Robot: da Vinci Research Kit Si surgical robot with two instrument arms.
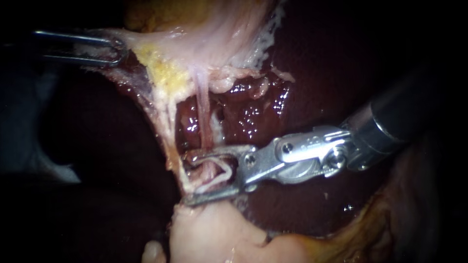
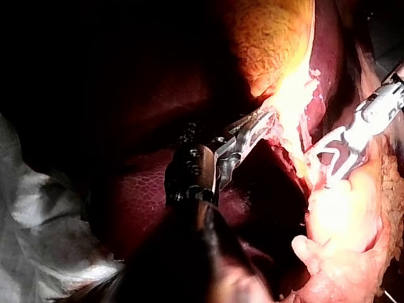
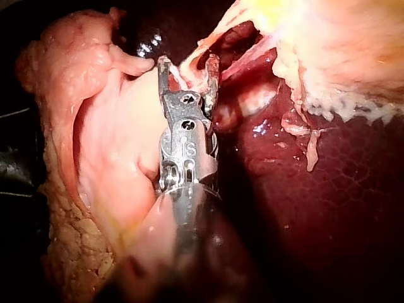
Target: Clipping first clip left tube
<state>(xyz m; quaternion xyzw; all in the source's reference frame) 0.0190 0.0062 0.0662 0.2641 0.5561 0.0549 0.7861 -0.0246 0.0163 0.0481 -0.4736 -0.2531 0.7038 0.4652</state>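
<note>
A thin pink tube (image 1: 204, 112) runs down from the pale yellow-white tissue (image 1: 195, 44) over the dark liver (image 1: 317, 73). My right instrument (image 1: 187, 178) comes in from the right. Its jaws stand open astride the tube's lower end, and a white clip (image 1: 222, 176) sits between them. In the right wrist view the same jaws (image 3: 188, 66) straddle pink tissue beside the tube (image 3: 249, 53). My left instrument (image 1: 119, 48), at the upper left, is shut on the edge of the pale tissue and holds it stretched. The left wrist view shows this grip (image 2: 265, 123), with my right instrument (image 2: 328, 161) beyond.
A pale fleshy mass (image 1: 209, 234) lies just below my right instrument's lower jaw. Wet, glistening liver bed (image 1: 248, 117) shows behind the tube. A band of membrane (image 1: 163, 122) runs left of the tube. White cloth (image 2: 44, 214) lies beside my left instrument's shaft.
</note>
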